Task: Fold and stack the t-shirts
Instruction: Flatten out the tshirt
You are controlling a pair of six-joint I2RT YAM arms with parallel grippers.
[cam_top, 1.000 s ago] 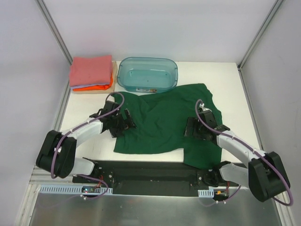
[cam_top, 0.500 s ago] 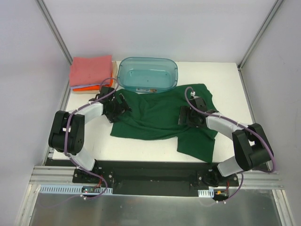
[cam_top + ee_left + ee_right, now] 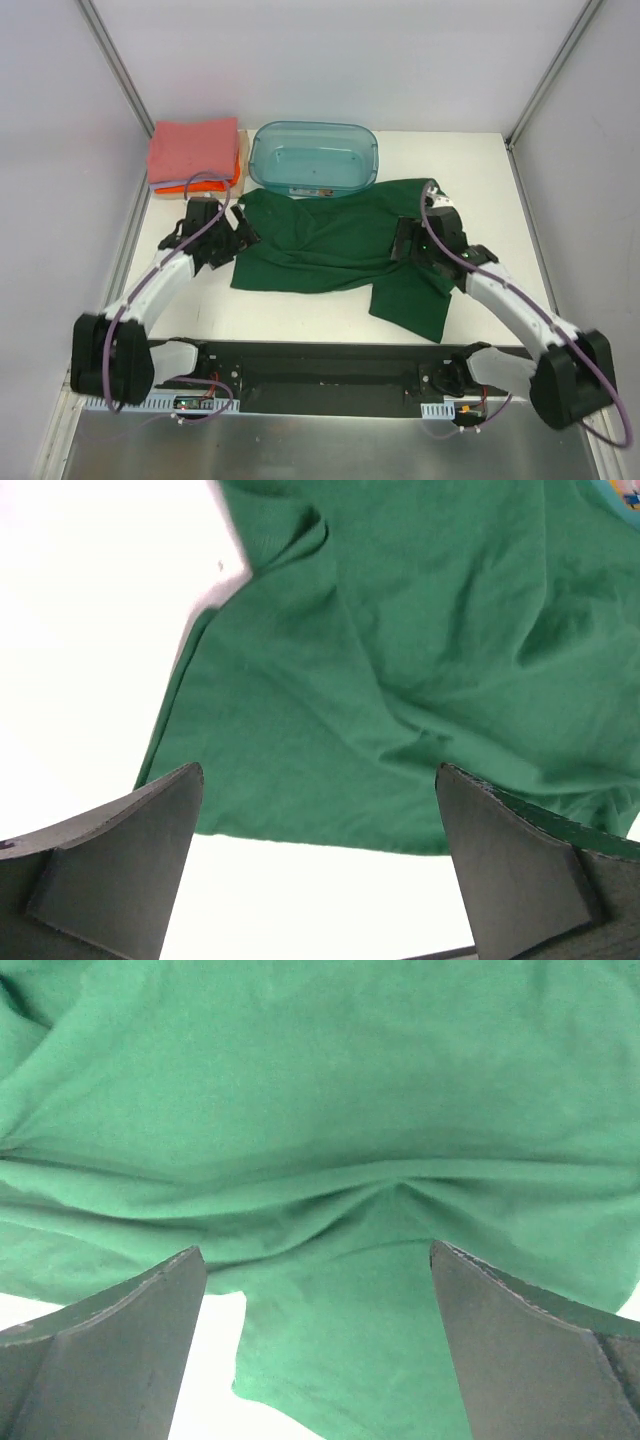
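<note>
Left hand point(image 3: 228, 238) and right hand point(image 3: 412, 245) are both spread wide over the green shirt point(image 3: 320, 250), gripping nothing.
On the table point(image 3: 480, 170), the folded shirts point(image 3: 193, 150) are stacked in the far left corner, pink on top. The left hand is at the green shirt's left edge. That shirt lies rumpled just in front of the teal bin point(image 3: 313, 158), and the right hand is above its right side.

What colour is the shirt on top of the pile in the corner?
The top shirt is salmon pink. The top external view shows it best.
</note>
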